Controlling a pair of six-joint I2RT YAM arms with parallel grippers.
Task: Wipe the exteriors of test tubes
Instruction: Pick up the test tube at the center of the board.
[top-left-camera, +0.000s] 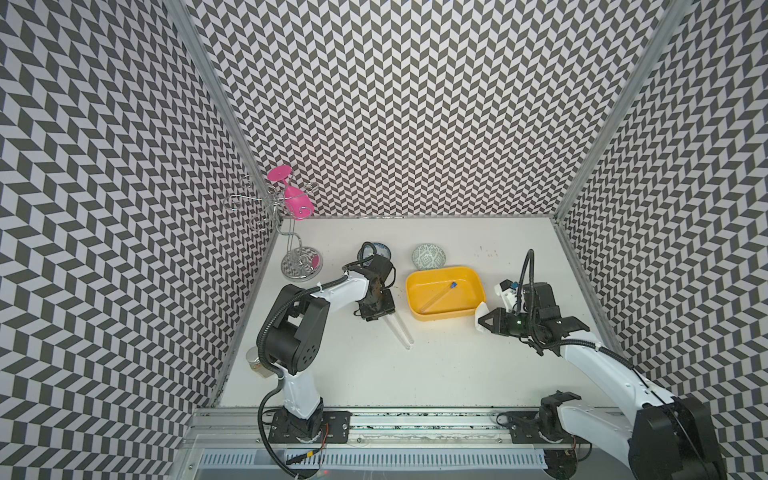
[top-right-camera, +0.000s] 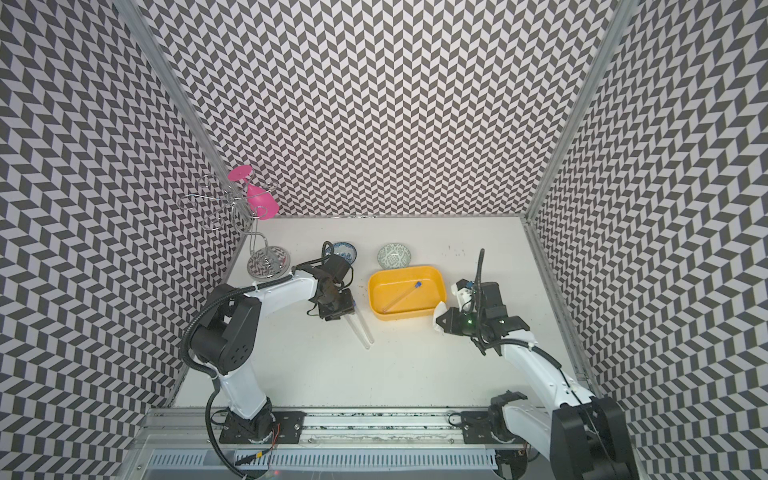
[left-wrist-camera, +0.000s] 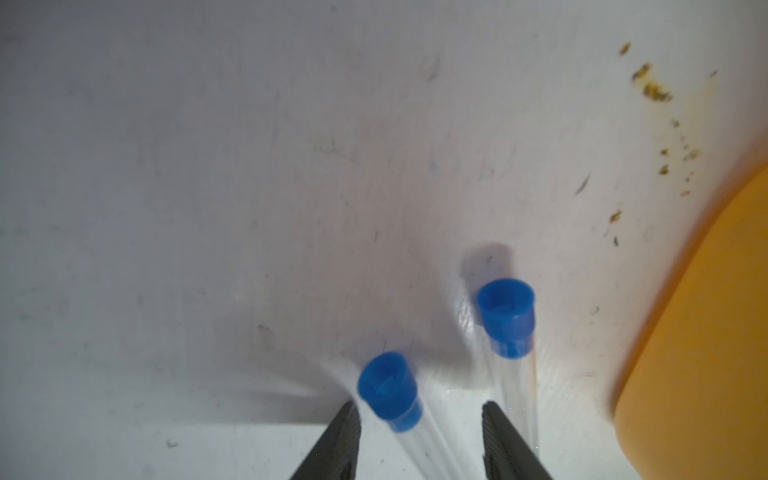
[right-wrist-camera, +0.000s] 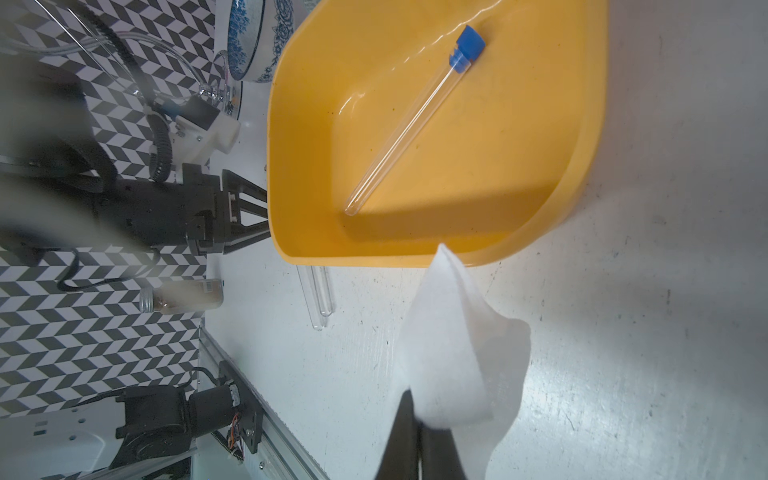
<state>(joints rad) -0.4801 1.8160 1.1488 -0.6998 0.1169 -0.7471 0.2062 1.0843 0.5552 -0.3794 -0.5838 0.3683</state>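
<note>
yellow plastic tub, near mid-table in both top views. contents: one test tube, blue cap toward 1 o'clock, round end toward 7 o'clock. my right wrist view shows that tube sharply, flat on the tub floor.

pair of test tubes, on the bare table just beside the tub at its 8 o'clock, round ends toward 5 o'clock. from above, their capped ends are hidden under the left arm. only the left wrist view gives me the blue caps, blurred.

left gripper: fingers apart, straddling one tube of the pair; the second tube lies just outside one finger. i cannot tell whether either finger touches glass.

right gripper: at the tub's 4 o'clock, jaws together, pinching a white tissue. top views show me only a white corner of the tissue beside the tub; the wrist view shows more of the sheet.

patterned bowl, about 12 o'clock of the tub; second bowl half hidden behind the left arm.
</note>
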